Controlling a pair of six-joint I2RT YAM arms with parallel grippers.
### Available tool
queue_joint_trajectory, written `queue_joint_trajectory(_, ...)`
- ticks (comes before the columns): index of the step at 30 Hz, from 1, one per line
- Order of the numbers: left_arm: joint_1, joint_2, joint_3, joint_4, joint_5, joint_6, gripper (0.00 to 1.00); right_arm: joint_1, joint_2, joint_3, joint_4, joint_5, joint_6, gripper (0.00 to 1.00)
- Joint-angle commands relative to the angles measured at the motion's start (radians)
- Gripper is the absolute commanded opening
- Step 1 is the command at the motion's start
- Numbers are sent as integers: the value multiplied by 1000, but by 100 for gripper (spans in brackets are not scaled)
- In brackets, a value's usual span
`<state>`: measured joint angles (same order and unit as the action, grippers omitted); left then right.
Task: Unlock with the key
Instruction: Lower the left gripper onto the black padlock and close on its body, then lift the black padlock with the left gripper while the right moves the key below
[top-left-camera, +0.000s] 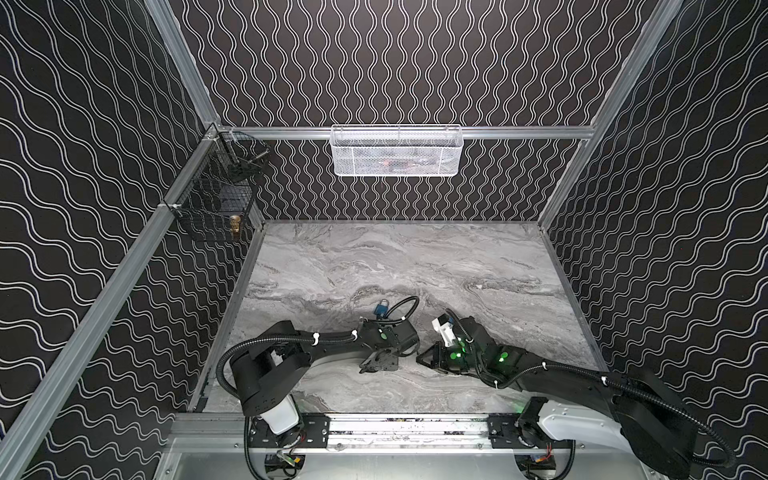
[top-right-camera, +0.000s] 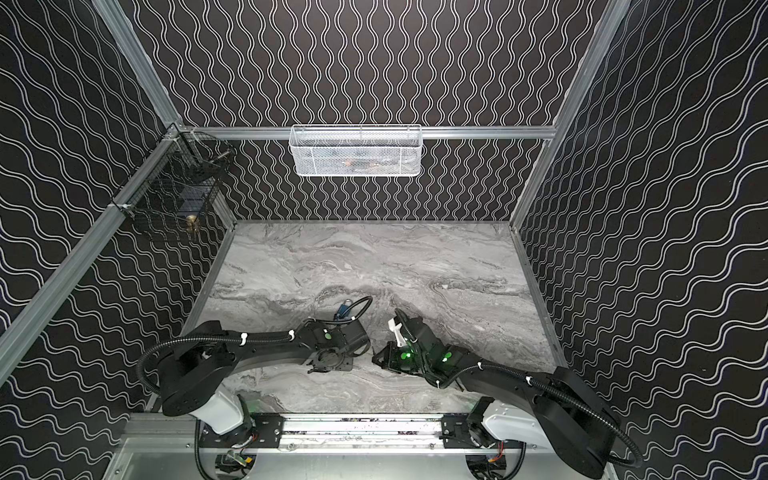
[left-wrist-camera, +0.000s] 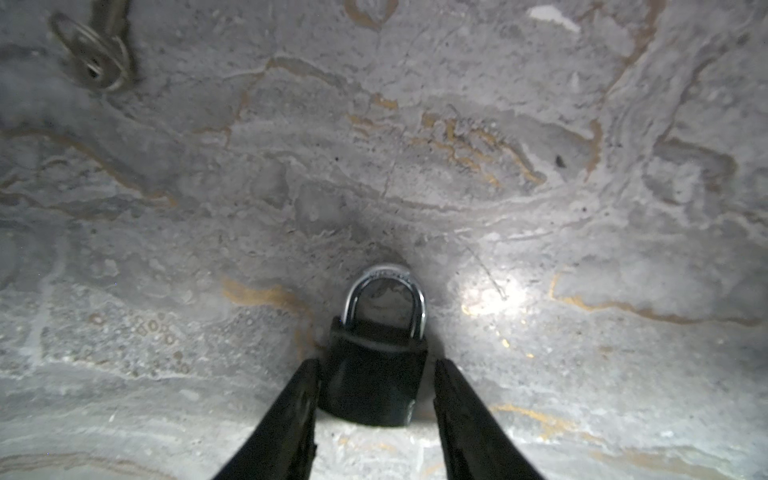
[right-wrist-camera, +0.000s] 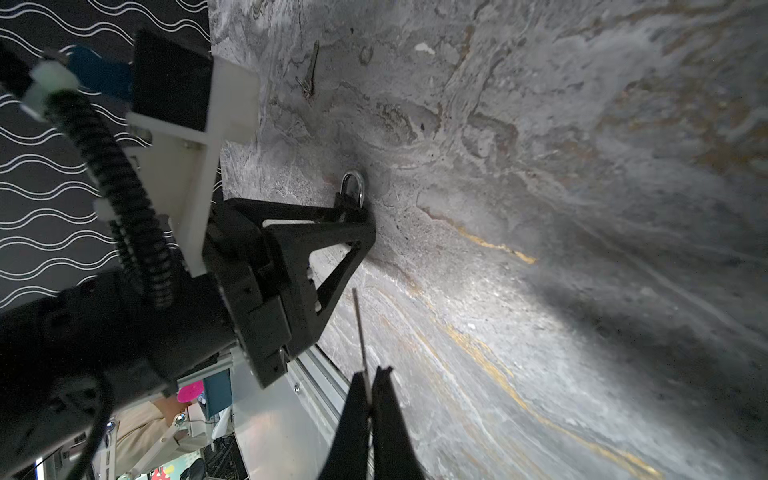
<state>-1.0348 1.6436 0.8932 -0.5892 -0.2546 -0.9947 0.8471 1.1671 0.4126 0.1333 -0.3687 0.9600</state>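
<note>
Left gripper, lower middle in both top views, stands half-open astride the padlock on the marble table; right gripper pinches the key tight.

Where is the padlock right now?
In the left wrist view the padlock sits on the marble table between the fingers of the left gripper, shackle pointing away from it; the top views show it too.
</note>
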Motion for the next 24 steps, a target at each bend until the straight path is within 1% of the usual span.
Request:
queue_joint_trajectory(1,5,9,-7,-1,0,-5,46,1,3,-1,32,-5,13,0)
queue_joint_trajectory(13,6,-4,-4,-10,0,-12,37,0,15,0,36,-10,9,0)
queue_joint_trajectory(19,5,-56,-7,-23,-27,-39,33,0,4,12,8,-2,-6,0)
queue_joint_trajectory(24,6,-94,-4,-29,-49,-58,33,0,-2,18,-11,1,-10,0)
